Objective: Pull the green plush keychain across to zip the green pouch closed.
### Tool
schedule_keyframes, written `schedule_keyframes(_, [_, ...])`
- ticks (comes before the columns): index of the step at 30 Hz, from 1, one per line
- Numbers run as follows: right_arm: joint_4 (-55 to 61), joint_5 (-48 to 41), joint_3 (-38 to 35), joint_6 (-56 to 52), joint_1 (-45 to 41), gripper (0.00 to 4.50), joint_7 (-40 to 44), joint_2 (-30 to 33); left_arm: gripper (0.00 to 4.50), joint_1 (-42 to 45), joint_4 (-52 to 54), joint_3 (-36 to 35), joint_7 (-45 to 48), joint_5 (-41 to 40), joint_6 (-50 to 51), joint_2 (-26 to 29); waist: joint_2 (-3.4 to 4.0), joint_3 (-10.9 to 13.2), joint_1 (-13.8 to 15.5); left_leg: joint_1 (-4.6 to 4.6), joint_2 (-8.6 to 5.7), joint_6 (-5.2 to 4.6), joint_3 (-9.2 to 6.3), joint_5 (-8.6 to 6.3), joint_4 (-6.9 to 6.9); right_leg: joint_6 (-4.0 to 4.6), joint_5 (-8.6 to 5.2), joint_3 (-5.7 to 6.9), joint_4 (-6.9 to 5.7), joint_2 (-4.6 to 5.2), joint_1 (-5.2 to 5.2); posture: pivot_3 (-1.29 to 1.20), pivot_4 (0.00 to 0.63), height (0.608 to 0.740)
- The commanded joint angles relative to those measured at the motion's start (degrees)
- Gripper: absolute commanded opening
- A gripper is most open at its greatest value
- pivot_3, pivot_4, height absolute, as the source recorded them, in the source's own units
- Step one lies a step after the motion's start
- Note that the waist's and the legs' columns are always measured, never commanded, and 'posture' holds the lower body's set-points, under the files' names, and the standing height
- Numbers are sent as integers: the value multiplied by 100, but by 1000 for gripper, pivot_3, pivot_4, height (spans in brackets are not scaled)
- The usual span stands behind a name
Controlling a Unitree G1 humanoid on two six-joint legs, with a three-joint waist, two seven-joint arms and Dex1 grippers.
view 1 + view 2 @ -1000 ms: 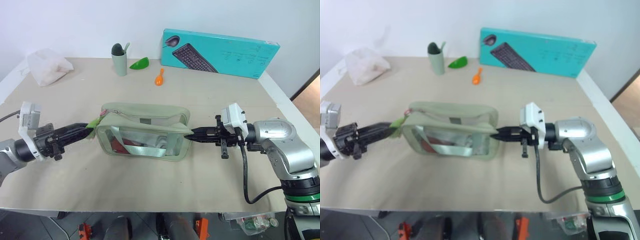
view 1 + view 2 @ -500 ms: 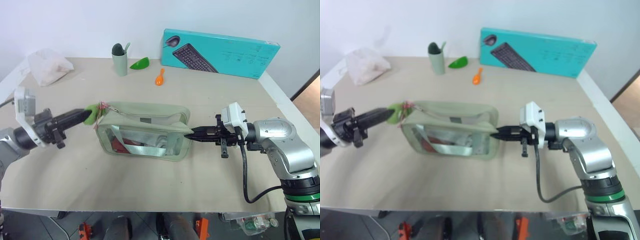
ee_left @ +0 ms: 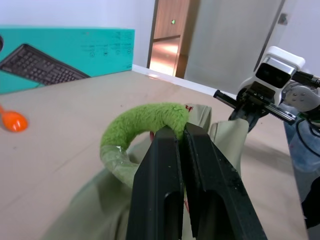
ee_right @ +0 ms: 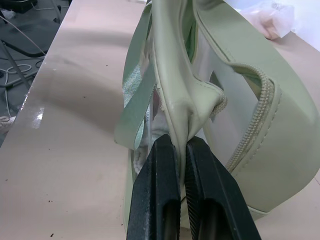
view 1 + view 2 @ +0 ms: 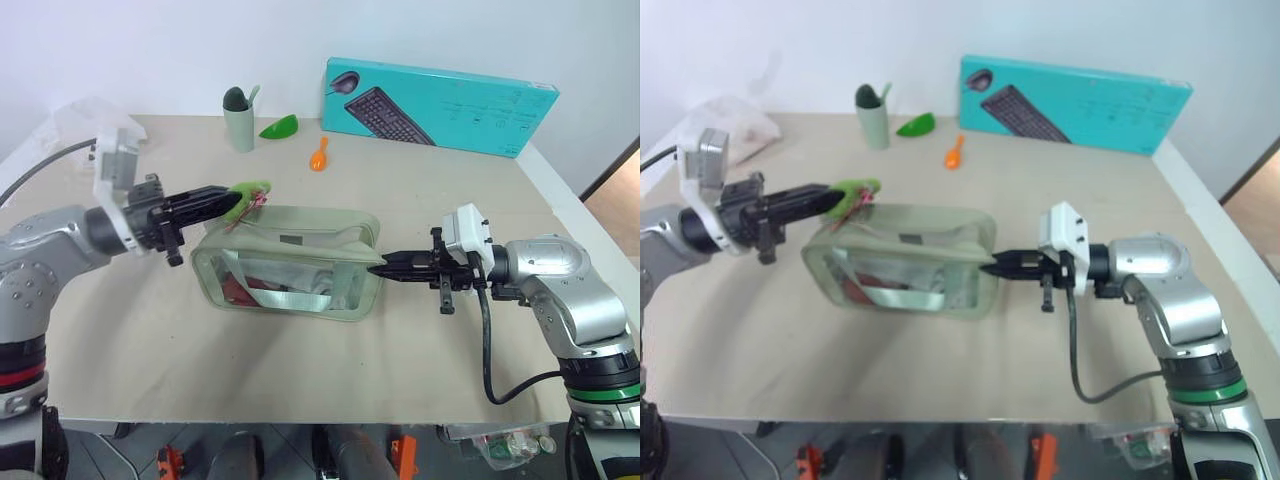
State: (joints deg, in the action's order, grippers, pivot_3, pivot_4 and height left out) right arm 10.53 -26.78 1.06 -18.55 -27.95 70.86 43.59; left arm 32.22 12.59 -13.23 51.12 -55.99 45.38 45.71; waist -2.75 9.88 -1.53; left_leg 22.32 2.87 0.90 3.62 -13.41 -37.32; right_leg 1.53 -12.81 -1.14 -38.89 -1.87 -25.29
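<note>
Silver arms [image 5: 560,275] (black-fingered, white wrist cameras)

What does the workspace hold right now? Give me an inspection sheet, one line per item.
Surface: beige table, white edging at its sides.
Job's things: green pouch lies mid-table, red item and webbing strap visible through its clear front; green plush keychain sits at the pouch's left top corner.
Clutter: teal keyboard box, sage cup, green leaf-shaped piece, orange piece, white plastic bag.
Grippers: left gripper shut on the keychain; right gripper shut on the pouch's right end seam.
Cables: black cable loops under the right forearm; another cable trails from the left wrist.
Surroundings: white wall behind; doorway seen in the left wrist view.
</note>
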Motion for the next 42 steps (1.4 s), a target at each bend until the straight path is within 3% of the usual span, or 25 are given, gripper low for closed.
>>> schedule_keyframes(1, [223,-77,-153,31,-4,0,-70,39,985,60,100,48,46,47,14,-45,0,0,-3,0,1,0,0,0,1,0,0,-1,-1,0,0,0,150,740])
schedule_keyframes(10, [255,-100,-157,32,26,0,-133,42,3995,-36,146,-651,343,-548,-26,-61,0,0,-5,1,6,0,-2,0,0,0,0,1,-2,-2,-1,0,150,740])
schedule_keyframes(15, [236,-99,-125,40,-4,0,-130,16,3995,-273,-121,-1499,120,-1037,270,191,0,0,-12,1,8,1,-4,0,0,0,0,3,-2,-1,-1,0,150,740])
schedule_keyframes(19, [192,-92,-102,57,-40,0,-108,-5,3995,-1128,-230,-1805,523,-637,198,659,1,1,-40,-1,9,1,-2,0,1,1,-1,2,-2,0,-2,0,150,740])
schedule_keyframes(25, [143,-71,-58,89,-84,0,-91,-56,3995,-2098,-206,-1397,768,111,-151,648,0,1,-28,1,7,1,-3,0,-1,4,-5,7,-2,10,-2,0,150,740])
schedule_keyframes(34, [176,-78,-91,66,-104,0,-78,-28,3995,-1932,-438,-536,838,741,-538,158,1,1,-24,1,10,1,-2,0,5,7,-7,6,-2,3,-4,0,150,740])
schedule_keyframes(37, [210,-81,-133,54,-61,0,-96,4,3234,-1887,-525,-428,930,784,-665,-34,1,1,-28,1,11,1,-2,0,6,7,-7,5,-2,1,-4,0,150,740])
schedule_keyframes(42, [260,-85,-173,29,0,0,-125,53,1512,-1811,-464,-518,936,626,-564,-166,1,1,-29,2,11,1,-2,0,5,7,-6,4,-2,3,-4,0,150,740])
